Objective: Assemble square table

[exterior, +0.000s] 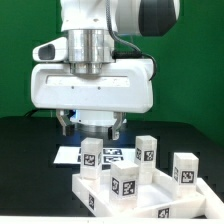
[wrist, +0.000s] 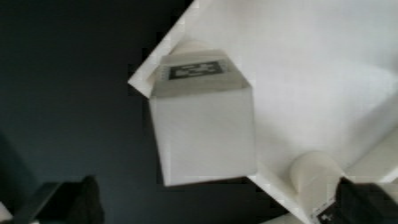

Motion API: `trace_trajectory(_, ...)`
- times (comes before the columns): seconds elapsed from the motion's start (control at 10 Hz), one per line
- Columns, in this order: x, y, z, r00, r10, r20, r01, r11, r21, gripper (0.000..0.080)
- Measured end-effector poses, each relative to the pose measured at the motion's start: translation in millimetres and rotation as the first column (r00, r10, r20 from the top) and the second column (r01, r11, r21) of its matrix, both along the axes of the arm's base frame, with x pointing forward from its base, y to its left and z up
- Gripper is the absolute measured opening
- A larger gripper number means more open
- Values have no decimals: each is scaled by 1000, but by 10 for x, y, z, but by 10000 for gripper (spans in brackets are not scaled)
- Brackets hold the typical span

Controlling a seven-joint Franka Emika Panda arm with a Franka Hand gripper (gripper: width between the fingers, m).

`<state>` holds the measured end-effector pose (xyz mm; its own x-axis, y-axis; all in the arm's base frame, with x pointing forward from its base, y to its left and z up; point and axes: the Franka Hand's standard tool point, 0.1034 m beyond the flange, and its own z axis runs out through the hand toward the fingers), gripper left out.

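One Franka arm fills the upper part of the exterior view, hanging low over the work. Its gripper (exterior: 92,124) is released: the jaws stand wide apart with nothing between them. In the wrist view the dark fingers (wrist: 68,200) frame the scene without touching any part.

Below it lies the square tabletop (exterior: 150,205), the largest piece, near the front of the table with its raised rim upward. It probably lies this way so the legs can be set into its underside from above.

Behind the tabletop, flat on the dark table, is the marker board (exterior: 68,154), partly hidden by the parts in front.

Four short block legs stand upright on or at the tabletop, one toward each corner:
- the rear leg on the exterior view's left (exterior: 92,158)
- the rear leg on the right (exterior: 146,151)
- the far-right leg (exterior: 185,167)
- the front leg (exterior: 126,182)

Whether each is fully seated cannot be told.

The gripper hangs just above the rear left leg, which also shows in the wrist view at the tabletop's corner. Judging by this, the arm is likely positioned either to grasp that leg and tighten it or to leave it alone.
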<state>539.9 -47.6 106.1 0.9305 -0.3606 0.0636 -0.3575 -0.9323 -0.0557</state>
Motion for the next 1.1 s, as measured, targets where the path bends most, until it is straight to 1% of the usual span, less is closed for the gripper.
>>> trace_trajectory(0.1, -1, -6, -1, 1000, 30, 1, -30, 1000, -3, 649)
trace_trajectory(0.2, -15, -14, -26, 1000, 13, -4, -13, 1000, 5, 649)
trace_trajectory(0.3, -54, -51, -101, 1000, -16, -18, 17, 1000, 15, 649)
trace_trajectory(0.4, -101, -72, -198, 999, -29, -33, 30, 999, 11, 649)
trace_trajectory(0.5, -126, -46, -251, 999, -26, -44, 26, 1000, 9, 649)
trace_trajectory(0.6, -111, -50, -237, 999, -34, -41, 34, 999, 9, 619)
trace_trajectory(0.7, -115, -53, -244, 998, -45, -42, 46, 999, 9, 619)
trace_trajectory(0.8, -116, -54, -246, 998, -48, -43, 48, 999, 9, 439)
trace_trajectory(0.9, -116, -50, -247, 995, -92, -45, 93, 996, 11, 439)
trace_trajectory(1.0, -118, -49, -250, 985, -168, -48, 169, 986, 13, 282)
trace_trajectory(1.1, -119, -51, -252, 970, -239, -52, 240, 971, 15, 284)
